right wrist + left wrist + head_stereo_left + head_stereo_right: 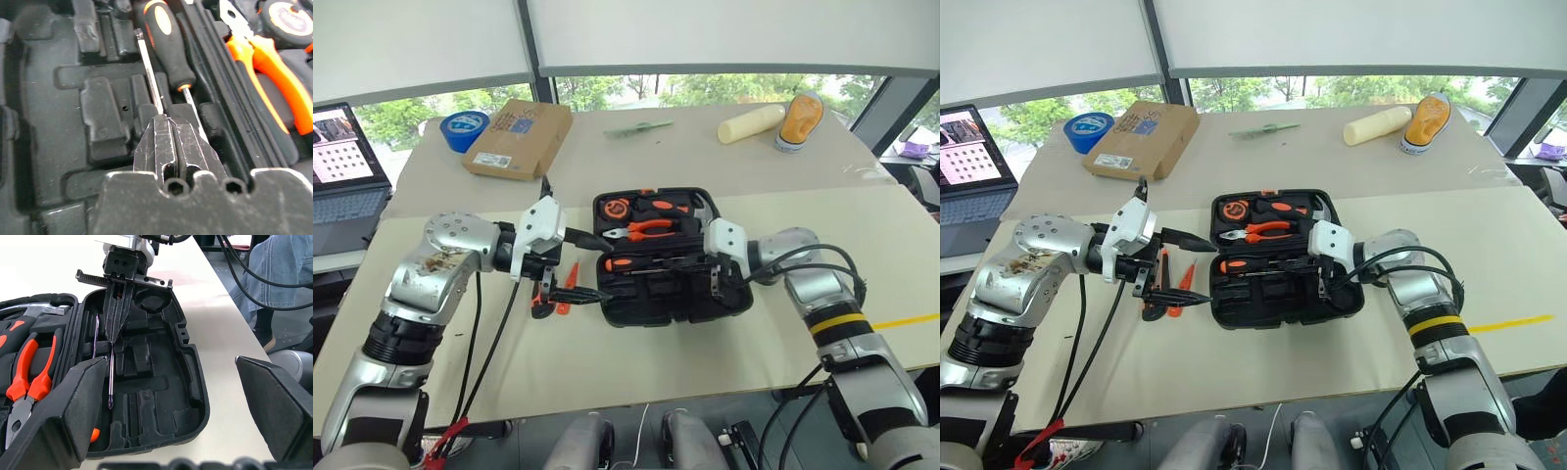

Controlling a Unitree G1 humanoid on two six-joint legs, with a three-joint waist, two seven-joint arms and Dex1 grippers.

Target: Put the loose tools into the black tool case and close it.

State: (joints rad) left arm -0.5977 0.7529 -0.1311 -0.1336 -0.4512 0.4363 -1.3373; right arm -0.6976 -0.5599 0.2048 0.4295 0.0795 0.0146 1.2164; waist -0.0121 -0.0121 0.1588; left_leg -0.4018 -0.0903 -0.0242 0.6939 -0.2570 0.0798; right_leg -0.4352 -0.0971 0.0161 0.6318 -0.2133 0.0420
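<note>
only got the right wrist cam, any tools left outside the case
observer: yes, loose tools lie on the table just left of the case
operator: where's the left gripper
observer: the left gripper is open, over those tools
operator: anything else up there
observer: a box and blue tape at the far left corner

No text, label or number can be read on anything.
</note>
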